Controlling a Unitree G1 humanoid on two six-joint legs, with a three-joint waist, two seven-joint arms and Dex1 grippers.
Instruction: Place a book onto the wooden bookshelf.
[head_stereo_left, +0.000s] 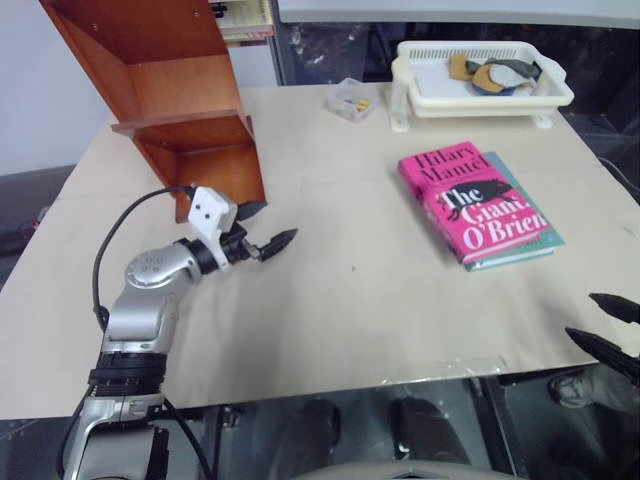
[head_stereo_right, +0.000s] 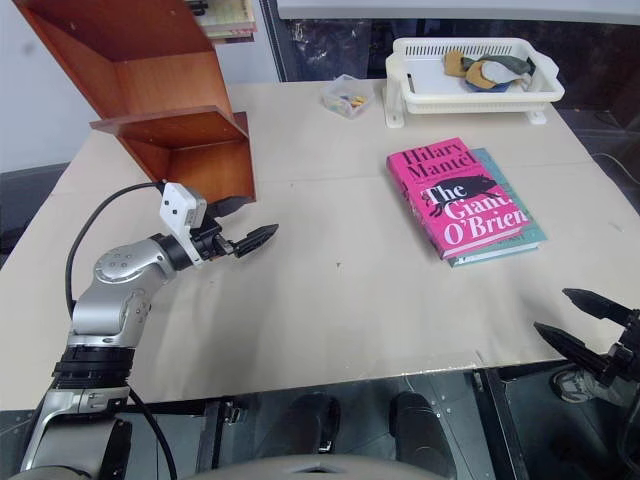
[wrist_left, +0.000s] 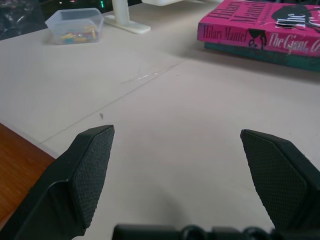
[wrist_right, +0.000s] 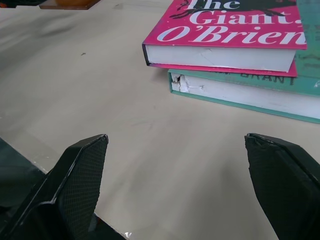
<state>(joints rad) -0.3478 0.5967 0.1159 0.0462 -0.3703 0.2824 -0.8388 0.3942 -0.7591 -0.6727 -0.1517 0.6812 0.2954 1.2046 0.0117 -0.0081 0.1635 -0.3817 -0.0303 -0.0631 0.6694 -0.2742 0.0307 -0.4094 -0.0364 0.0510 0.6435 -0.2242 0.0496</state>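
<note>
Nearest to us, our right gripper (head_stereo_right: 583, 322) hangs at the near right corner of the table (head_stereo_right: 340, 300), just off its front edge. Its two black fingers are spread wide with nothing between them, and in the right wrist view they frame bare tabletop with the books beyond.

Further in, on the left side of the table, our left gripper (head_stereo_left: 262, 234) sits above the surface, pointing level toward the middle. Its jaws are also wide apart and empty; the left wrist view shows open table between the two pads (wrist_left: 92, 172). One finger lies just beside the foot of the wooden bookshelf (head_stereo_left: 175, 110), though we cannot tell whether it touches.

On the right half of the table, well apart from both grippers, we see the book (head_stereo_left: 470, 200), bright pink, lying flat with its cover up. It rests on top of a thinner teal-green book (head_stereo_left: 520, 250), whose edges show along the pink book's near and right sides.

The wooden bookshelf stands at the far left corner of the table, its slanted sides leaning, its middle shelf board bare.

Along the far edge, a small clear plastic box (head_stereo_left: 351, 99) sits near the middle, and a white basket tray (head_stereo_left: 480, 92) holding a few small items stands toward the far right corner.
</note>
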